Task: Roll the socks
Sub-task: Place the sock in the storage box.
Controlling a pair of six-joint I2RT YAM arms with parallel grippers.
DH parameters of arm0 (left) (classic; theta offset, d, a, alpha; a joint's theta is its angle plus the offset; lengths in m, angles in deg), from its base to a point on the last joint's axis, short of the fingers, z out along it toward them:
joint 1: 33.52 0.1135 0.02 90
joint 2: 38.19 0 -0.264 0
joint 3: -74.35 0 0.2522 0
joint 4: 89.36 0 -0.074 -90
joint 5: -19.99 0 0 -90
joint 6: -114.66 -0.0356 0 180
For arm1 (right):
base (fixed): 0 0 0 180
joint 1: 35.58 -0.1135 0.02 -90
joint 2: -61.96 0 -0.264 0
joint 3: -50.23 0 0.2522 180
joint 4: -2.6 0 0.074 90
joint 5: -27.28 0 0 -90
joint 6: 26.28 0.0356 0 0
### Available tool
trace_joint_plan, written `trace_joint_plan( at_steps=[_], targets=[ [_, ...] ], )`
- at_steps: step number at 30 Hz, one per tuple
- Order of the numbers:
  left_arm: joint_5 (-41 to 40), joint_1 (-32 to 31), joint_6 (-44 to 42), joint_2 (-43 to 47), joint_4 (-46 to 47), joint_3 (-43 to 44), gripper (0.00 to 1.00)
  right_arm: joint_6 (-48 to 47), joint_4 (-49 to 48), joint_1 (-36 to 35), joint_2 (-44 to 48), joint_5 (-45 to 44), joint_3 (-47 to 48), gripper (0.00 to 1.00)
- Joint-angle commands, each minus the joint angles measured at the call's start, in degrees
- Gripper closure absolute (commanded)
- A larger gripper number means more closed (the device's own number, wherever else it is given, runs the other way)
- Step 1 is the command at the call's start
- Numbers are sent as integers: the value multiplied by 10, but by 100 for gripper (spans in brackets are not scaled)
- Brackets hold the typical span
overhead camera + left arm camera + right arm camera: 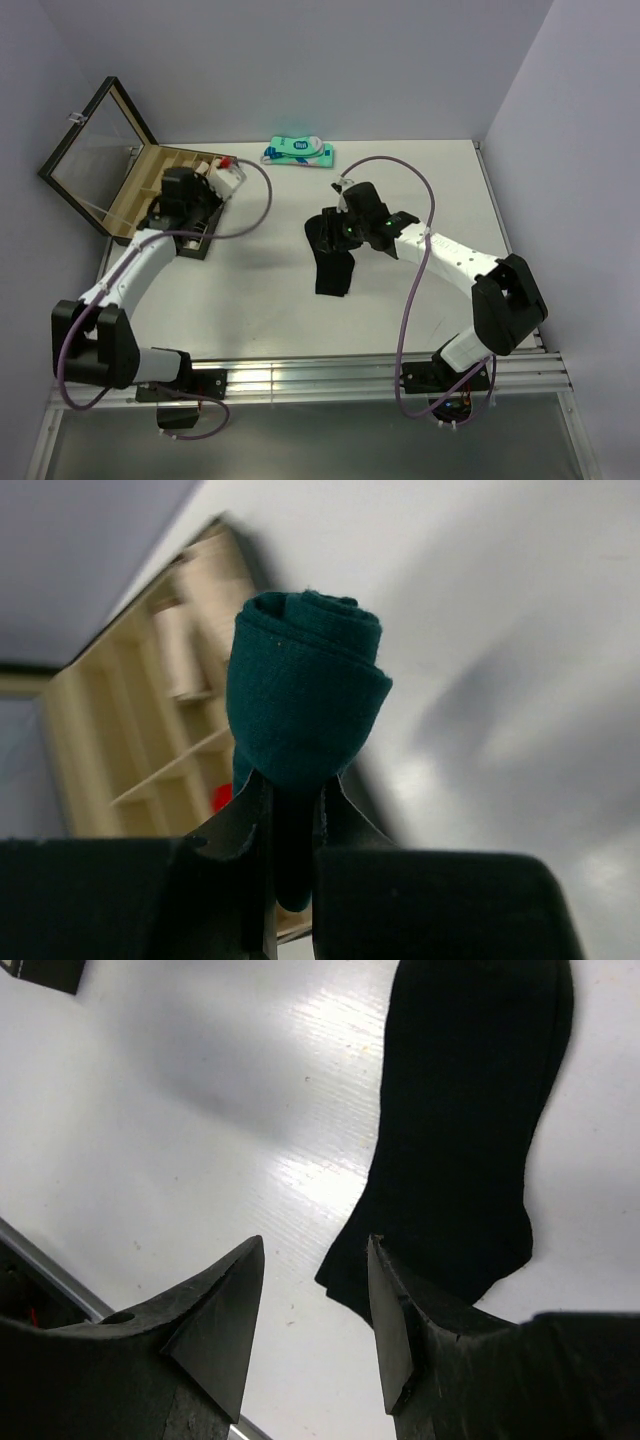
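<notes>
At the far left of the table (260, 300), your left gripper (295, 785) sits by the open wooden box (150, 165), jaws pinched tight on the green sock (305, 680). That sock is wound into a compact roll and stands up out of the fingertips, its spiral end showing on top. A tail of fabric runs down between the fingers. Behind it you see the box's compartments, blurred, with something red (221, 798) in one.

Near the table's middle, the black sock (470, 1140) lies unrolled on the surface, flat where the right arm covers it. Your right gripper (314, 1250) is over one end of it, jaws apart with nothing between them. The sock's edge lies just beside one fingertip in the view, and you cannot tell whether they touch. A teal pack (298, 152) rests at the far edge, well apart from both socks.
</notes>
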Motion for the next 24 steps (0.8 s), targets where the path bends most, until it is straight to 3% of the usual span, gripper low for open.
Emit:
trace_joint_plan(
  at_steps=[1, 6, 9, 16, 24],
  targets=[
    [-52, 82, 7, -51, 32, 94, 100, -6, -16, 3, 26, -37, 5, 47],
    [-103, 161, 32, -189, 32, 213, 100, -20, -16, 3, 5, -49, 23, 47],
    [-131, 171, 31, -247, 40, 256, 100, -21, -19, 3, -9, -47, 24, 47],
    [-210, 194, 40, -335, 69, 289, 100, -19, -37, 2, -24, -41, 20, 47],
    [-266, 201, 52, -345, 87, 255, 100, -25, -34, 3, -26, -33, 25, 47]
  ],
)
